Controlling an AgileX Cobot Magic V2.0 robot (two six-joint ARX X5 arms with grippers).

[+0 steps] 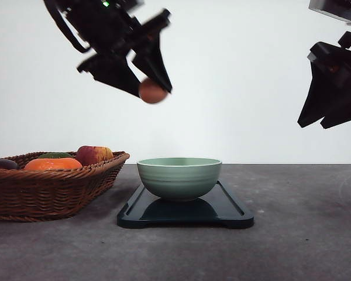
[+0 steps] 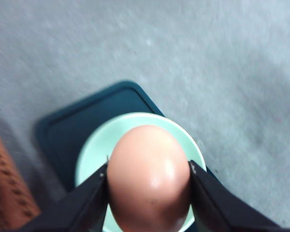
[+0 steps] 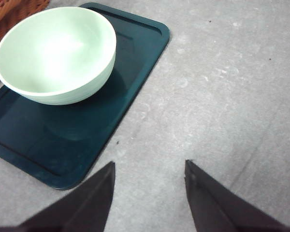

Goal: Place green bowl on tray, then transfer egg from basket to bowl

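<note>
The pale green bowl (image 1: pixel 179 177) stands upright on the dark tray (image 1: pixel 228 208), empty inside as the right wrist view shows it (image 3: pixel 53 53). High above and a little left of the bowl, my left gripper (image 1: pixel 154 92) is shut on a brown egg (image 1: pixel 152 91). In the left wrist view the egg (image 2: pixel 149 179) sits between both fingers, with the bowl (image 2: pixel 94 154) and tray (image 2: pixel 63 133) below it. The wicker basket (image 1: pixel 47 193) rests at the left. My right gripper (image 1: pixel 322 122) hangs open, high at the right, holding nothing (image 3: pixel 150 169).
The basket holds an orange fruit (image 1: pixel 52 164), a red apple (image 1: pixel 93 154) and a dark item (image 1: pixel 3 164). Its corner shows in the right wrist view (image 3: pixel 14 9). Grey tabletop (image 1: pixel 298 234) stretches to the right of the tray.
</note>
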